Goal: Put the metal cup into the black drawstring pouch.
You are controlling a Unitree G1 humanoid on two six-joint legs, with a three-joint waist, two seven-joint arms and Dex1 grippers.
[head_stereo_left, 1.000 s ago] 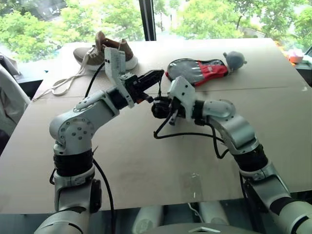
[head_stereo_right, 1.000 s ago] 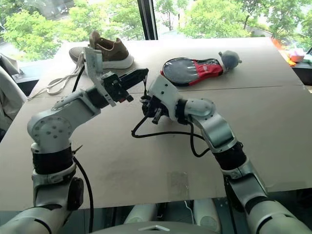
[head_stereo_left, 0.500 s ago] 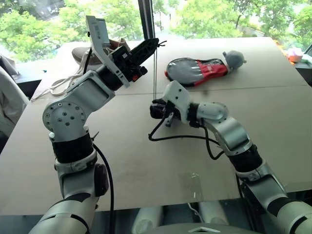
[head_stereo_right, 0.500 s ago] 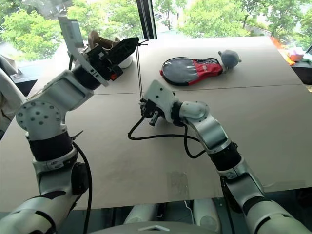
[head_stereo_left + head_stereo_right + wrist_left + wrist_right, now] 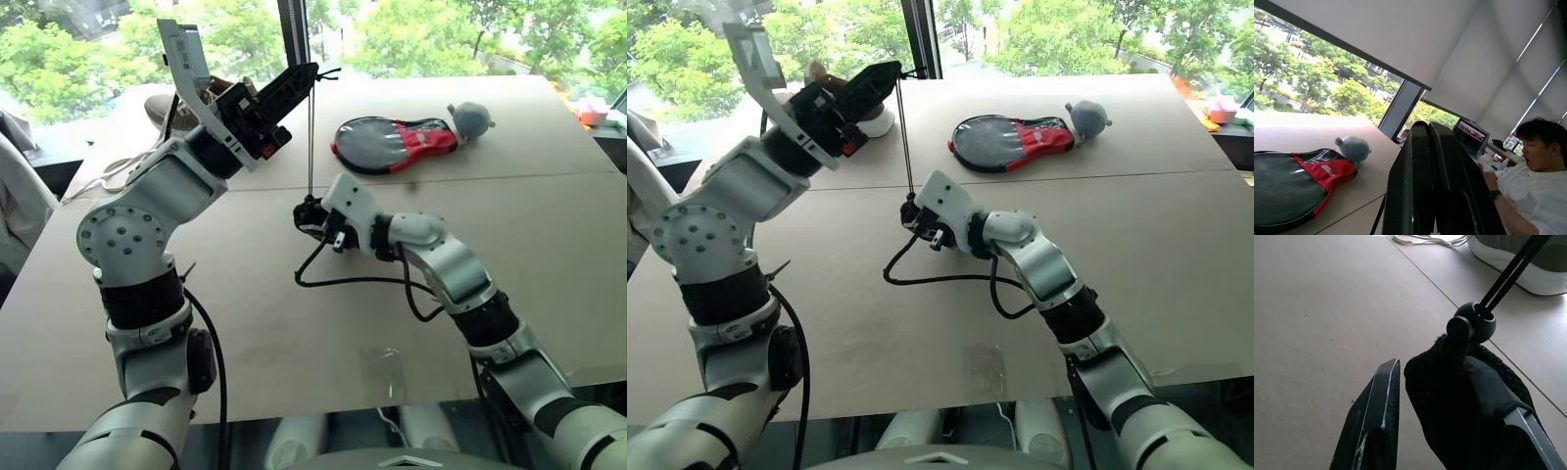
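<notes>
Room: tall windows with green trees behind a wide tan table [image 5: 549,255] that has a seam running across it.
Left gripper: the left gripper [image 5: 312,72] is raised high over the table with its black fingers [image 5: 1435,176] pressed together, pinching the top of the drawstring cord [image 5: 311,137], which hangs taut and straight down.
Right gripper: the right gripper [image 5: 312,217] sits low at the table with its fingers [image 5: 1374,426] partly apart; the black drawstring pouch [image 5: 1469,406] lies against one finger, while a narrow gap separates it from the other finger.
Pouch: bunched into a small dark lump at the right gripper's tips, its round toggle [image 5: 1472,322] sitting right at the gathered mouth with the cord running up out of it.
Metal cup: I cannot see it; whether it is inside the pouch I cannot tell.
Right wrist view adds: the toggle, the gathered fabric and the gap at the finger, none of which the head views resolve.
Left wrist view adds: a person [image 5: 1533,171] in a white shirt seated beyond the table near a screen [image 5: 1471,133].
Change: a second ago the left gripper was low, close beside the right one; it has since lifted and drawn the cord tight, and the right fingers have begun to part.
Around: a brown shoe [image 5: 867,113] with white laces at the far left behind the left arm; a black-and-red paddle cover [image 5: 397,142] with a grey plush toy [image 5: 472,118] at its end, well clear of both grippers; the right arm's black cable [image 5: 353,282] loops over the table.
</notes>
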